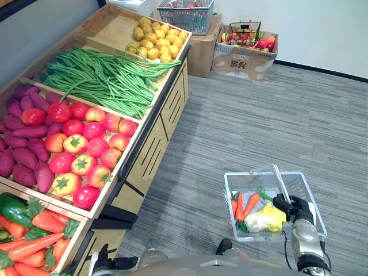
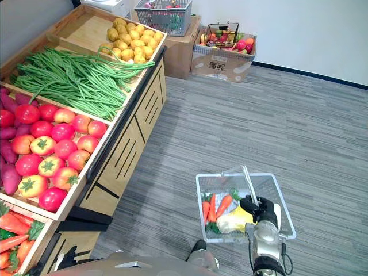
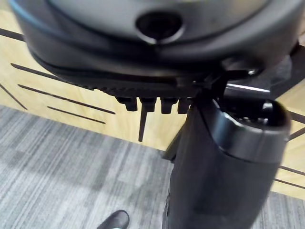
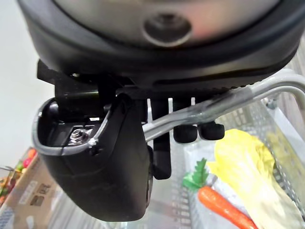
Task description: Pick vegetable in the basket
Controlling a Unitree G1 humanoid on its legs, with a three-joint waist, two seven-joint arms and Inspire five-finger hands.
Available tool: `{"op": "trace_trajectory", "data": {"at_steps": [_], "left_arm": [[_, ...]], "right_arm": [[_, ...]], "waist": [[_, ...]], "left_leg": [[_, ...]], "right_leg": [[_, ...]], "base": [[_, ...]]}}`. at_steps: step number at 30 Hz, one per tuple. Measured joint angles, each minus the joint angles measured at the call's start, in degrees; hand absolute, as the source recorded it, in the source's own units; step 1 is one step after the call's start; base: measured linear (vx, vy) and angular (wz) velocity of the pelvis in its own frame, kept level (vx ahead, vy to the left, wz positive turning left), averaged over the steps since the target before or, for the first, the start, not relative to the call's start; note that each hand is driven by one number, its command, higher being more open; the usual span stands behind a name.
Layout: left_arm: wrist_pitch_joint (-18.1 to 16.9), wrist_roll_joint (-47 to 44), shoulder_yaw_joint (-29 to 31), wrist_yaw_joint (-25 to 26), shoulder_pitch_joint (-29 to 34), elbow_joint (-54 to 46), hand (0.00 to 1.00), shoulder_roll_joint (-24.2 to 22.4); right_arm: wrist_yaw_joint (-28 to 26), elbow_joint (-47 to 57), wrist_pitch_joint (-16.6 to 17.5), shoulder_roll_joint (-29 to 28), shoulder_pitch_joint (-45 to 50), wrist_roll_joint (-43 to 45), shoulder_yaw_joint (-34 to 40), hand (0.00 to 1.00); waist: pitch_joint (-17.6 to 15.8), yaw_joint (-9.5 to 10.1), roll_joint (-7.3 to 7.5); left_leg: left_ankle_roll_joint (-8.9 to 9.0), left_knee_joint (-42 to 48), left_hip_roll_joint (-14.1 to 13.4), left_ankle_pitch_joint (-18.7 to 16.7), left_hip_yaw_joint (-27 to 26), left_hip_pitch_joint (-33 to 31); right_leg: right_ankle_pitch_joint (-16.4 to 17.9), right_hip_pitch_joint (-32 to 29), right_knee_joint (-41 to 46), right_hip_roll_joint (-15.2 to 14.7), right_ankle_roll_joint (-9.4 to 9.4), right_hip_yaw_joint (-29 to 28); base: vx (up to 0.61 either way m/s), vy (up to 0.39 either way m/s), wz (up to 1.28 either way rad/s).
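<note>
The stand (image 1: 155, 144) held beans (image 1: 103, 80), tomatoes (image 1: 86, 144), sweet potatoes (image 1: 23, 155) and potatoes (image 1: 158, 41) in bins. Right of it, the basket (image 1: 305, 190) held carrots (image 1: 246, 206) and a yellow cabbage (image 1: 265, 218). The right hand (image 1: 296, 208) curled round its handle (image 4: 228, 102). The left hand (image 1: 103, 261) hung by the stand, open and empty.

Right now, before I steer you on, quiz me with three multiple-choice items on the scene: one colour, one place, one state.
1. The carrots in the basket are: A orange; B purple; C white.
2. The green beans lie: A in the basket; B between the potatoes and the tomatoes; C under the tomatoes.
3. The right hand is: A open; B shut, empty; C shut on the basket's handle.
Answers: 1 A, they show orange; 2 B, those flank them; 3 C, its fingers curl round the handle.
</note>
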State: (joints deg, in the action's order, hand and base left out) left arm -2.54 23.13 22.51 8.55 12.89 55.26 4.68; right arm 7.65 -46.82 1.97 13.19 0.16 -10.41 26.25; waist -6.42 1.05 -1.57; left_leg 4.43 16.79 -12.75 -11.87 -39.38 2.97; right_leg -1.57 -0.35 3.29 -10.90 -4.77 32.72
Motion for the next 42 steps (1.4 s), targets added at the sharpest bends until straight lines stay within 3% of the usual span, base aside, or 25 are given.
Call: {"op": "trace_trajectory", "data": {"at_steps": [5,8,10,11,12,13,14,16,18,19,21,22,24,31,34,42], "left_arm": [[0.22,0.02,-2.58,0.65,-0.05,0.52,1.00,-0.43],[0.20,0.14,-4.57,0.79,-0.36,0.51,1.00,-0.97],[0.06,0.49,-4.65,1.03,-0.52,0.40,1.00,-1.03],[0.04,0.52,-4.63,1.32,-0.51,0.38,1.00,-0.94],[-0.11,0.35,-4.31,1.37,-0.44,0.34,1.00,-0.99],[-1.16,-0.15,-3.65,1.51,-0.49,0.32,1.00,-1.51],[-1.60,-0.05,-4.16,1.98,-0.49,0.36,1.00,-2.15],[-2.18,-0.07,-4.47,2.00,-0.42,0.53,1.00,-3.31],[-2.25,-0.07,-4.70,2.16,0.18,0.48,1.00,-4.21],[-2.12,-0.05,-4.69,2.19,0.54,0.51,1.00,-4.29],[-1.36,-0.06,-4.67,2.66,0.84,1.16,1.00,-3.81],[-1.21,-0.05,-4.67,2.81,0.31,1.22,1.00,-3.21],[-1.05,-0.01,-4.75,2.87,-0.10,1.46,1.00,-2.78],[-1.13,-0.51,-4.72,2.80,-0.03,1.67,1.00,-4.36],[-1.88,-0.97,-4.73,2.72,-0.22,2.23,1.00,-4.81],[-2.13,-7.88,-0.93,1.63,-1.23,5.40,1.00,-4.62]], "right_arm": [[-0.34,1.04,0.01,-0.02,2.82,0.04,0.17,0.00],[-0.34,3.27,0.11,-0.32,4.21,0.07,0.24,0.00],[-0.33,4.30,0.11,-1.40,5.18,0.07,0.21,0.00],[-0.31,4.94,0.12,-2.11,5.34,0.07,0.20,0.00],[-0.29,5.01,0.20,-2.32,5.31,0.08,0.11,0.00],[-0.29,4.92,0.27,-2.50,5.12,0.15,-0.11,0.00],[0.05,4.77,0.47,-2.50,4.56,0.24,-0.60,0.00],[0.25,4.41,0.70,-2.70,3.73,0.78,-1.87,0.00],[0.26,4.40,0.88,-2.90,3.60,1.79,-2.82,0.00],[0.22,4.39,1.28,-2.84,3.59,1.84,-3.34,0.00],[0.10,4.68,1.66,-4.63,4.70,1.88,-3.42,0.00],[0.11,4.74,1.78,-4.92,5.18,2.19,-3.22,0.00],[0.19,4.77,1.82,-5.15,6.57,2.67,-1.99,0.00],[0.19,3.54,2.51,-5.09,9.10,2.77,0.33,0.00],[0.16,0.46,2.83,-5.23,9.54,3.02,1.26,0.00],[0.16,-9.45,4.34,-9.08,8.71,10.07,9.74,0.00]], "waist": [[0.20,-0.90,-0.41],[0.15,-1.93,-1.40],[-0.32,-1.90,-1.12],[-0.66,-1.47,-1.70],[-0.75,-1.12,-1.90],[-0.81,-0.55,-1.97],[-0.82,-0.27,-1.98],[-0.87,0.38,-1.89],[-0.99,0.52,-2.07],[-1.52,0.51,-2.86],[-1.60,0.17,-2.29],[-1.94,0.00,-0.89],[-2.22,0.00,-1.15],[-0.26,-1.26,-4.60],[0.17,-1.24,-4.87],[1.63,-1.10,-1.78]], "left_leg": [[0.41,0.00,-0.04,2.47,0.06,1.69],[0.54,1.63,-0.62,2.62,-0.59,2.43],[0.52,6.83,-2.64,2.63,-0.69,2.71],[0.50,11.49,-4.37,2.65,0.88,2.26],[0.04,15.02,-5.03,2.93,2.87,1.17],[-0.84,18.66,-4.11,2.12,10.22,-1.66],[0.04,16.05,-0.22,-1.17,19.02,-2.65],[0.60,10.47,3.94,-3.50,28.03,-3.56],[0.79,3.73,5.58,-3.42,32.21,-3.82],[1.22,-0.50,5.35,-1.76,34.06,-3.56],[0.76,-1.12,6.25,-2.30,31.07,-2.40],[0.32,-1.06,6.87,-2.60,30.24,-1.97],[-0.63,-1.94,7.97,-2.18,29.72,-0.82],[-0.87,-5.21,9.21,-1.97,27.43,3.12],[-0.99,-4.98,9.18,-1.70,27.19,5.52],[-1.01,-5.15,9.77,-1.69,27.26,6.72]], "right_leg": [[-0.08,1.85,-0.68,0.18,0.12,-0.10],[0.05,2.56,-0.68,0.32,0.30,-1.02],[0.52,3.45,-0.74,1.25,0.90,-2.98],[0.74,3.92,-0.75,1.70,1.24,-5.23],[0.94,4.12,-0.74,2.10,1.55,-6.85],[1.38,3.83,-1.19,2.10,2.15,-9.54],[1.46,2.94,-1.29,1.85,1.84,-12.81],[1.35,1.43,-1.32,2.12,1.91,-17.89],[1.33,0.31,-1.30,2.97,1.86,-21.58],[0.87,-0.34,-1.32,4.24,1.14,-23.32],[-0.19,-0.49,-0.92,3.72,-0.25,-24.64],[-0.66,-0.63,-0.48,2.79,-0.89,-24.81],[-1.41,-0.16,-0.98,1.97,-1.59,-25.30],[-2.08,2.17,-4.64,1.57,-2.40,-26.05],[-2.07,4.55,-4.99,1.46,-2.39,-25.97],[-2.07,5.97,-5.48,0.91,-2.39,-24.98]], "base": [[-0.06,-0.022,-0.05],[-0.07,0.032,-0.15],[-0.08,-0.030,-0.46],[-0.10,-0.036,-0.73],[-0.09,0.023,-0.92],[-0.05,0.074,-1.08],[-0.05,0.077,-1.11],[-0.05,0.106,-1.17],[-0.06,0.188,-1.22],[-0.06,0.211,-1.37],[0.07,0.209,-0.83],[0.12,0.176,-0.22],[0.12,0.138,-0.14],[0.17,0.064,-0.17],[0.10,0.010,-0.17],[0.01,-0.008,0.00]]}}
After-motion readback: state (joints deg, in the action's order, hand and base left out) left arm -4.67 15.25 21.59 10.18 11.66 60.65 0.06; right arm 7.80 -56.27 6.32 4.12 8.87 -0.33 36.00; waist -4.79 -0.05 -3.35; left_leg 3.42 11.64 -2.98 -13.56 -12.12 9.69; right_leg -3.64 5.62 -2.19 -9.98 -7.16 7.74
